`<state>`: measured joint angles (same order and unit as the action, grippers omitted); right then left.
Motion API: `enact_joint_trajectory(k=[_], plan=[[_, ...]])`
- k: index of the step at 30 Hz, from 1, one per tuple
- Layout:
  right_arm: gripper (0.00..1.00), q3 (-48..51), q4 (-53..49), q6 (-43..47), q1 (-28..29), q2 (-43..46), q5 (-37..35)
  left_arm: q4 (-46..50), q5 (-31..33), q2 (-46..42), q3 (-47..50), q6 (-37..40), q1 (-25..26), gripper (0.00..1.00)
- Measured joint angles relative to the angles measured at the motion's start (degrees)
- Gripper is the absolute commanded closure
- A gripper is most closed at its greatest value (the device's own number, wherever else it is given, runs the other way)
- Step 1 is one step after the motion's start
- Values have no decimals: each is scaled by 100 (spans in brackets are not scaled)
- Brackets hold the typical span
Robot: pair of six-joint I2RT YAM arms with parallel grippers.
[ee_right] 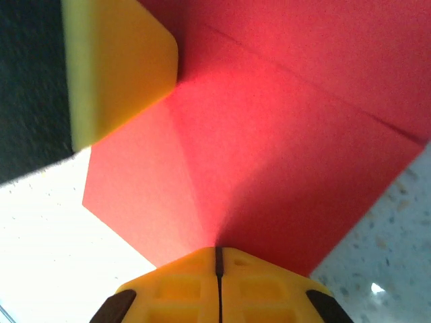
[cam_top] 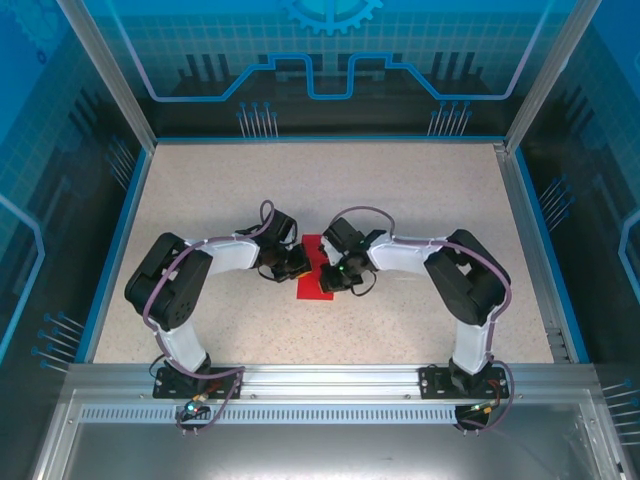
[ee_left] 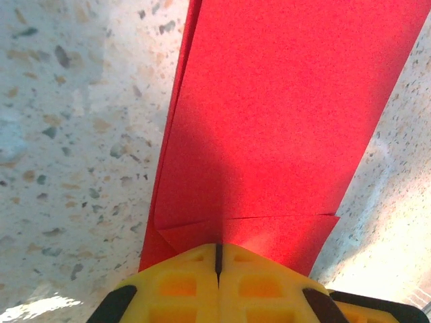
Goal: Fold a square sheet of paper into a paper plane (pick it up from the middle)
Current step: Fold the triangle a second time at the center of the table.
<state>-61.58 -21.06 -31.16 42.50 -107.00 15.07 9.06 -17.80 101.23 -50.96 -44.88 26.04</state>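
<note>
The square sheet of paper (cam_top: 315,288) lies red and partly folded on the speckled table between the two arms. In the left wrist view the sheet (ee_left: 283,121) shows overlapping layers and a flap edge just ahead of my left gripper (ee_left: 218,259), whose yellow jaws are shut with a short crease running into their slit. My right gripper (ee_right: 217,259) is shut too, and a ridge of the paper (ee_right: 283,134) rises into its slit. One of the left gripper's fingers (ee_right: 121,67) rests on the sheet opposite. From above, both grippers (cam_top: 303,262) (cam_top: 332,272) meet over the sheet's middle and near half. The paper plane is out of view.
The speckled table (cam_top: 420,200) is bounded by a blue rim and transparent walls (cam_top: 530,90). A metal rail (cam_top: 330,385) with the arm bases runs along the near edge. Both arms bend inward toward the middle.
</note>
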Motion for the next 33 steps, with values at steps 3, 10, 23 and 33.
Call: enact_joint_trajectory(k=[3,10,23,33], plan=[[94,168,22,35,0,133,-2,13,0,0,-2,-9,4,95],[94,334,-63,199,0,289,0,66,0,9,-35,-15,4,95],[93,140,-205,74,-92,894,79,59,-44,9,-37,-4,4,95],[94,-245,72,-42,-70,-26,195,59,-48,13,-37,0,4,95]])
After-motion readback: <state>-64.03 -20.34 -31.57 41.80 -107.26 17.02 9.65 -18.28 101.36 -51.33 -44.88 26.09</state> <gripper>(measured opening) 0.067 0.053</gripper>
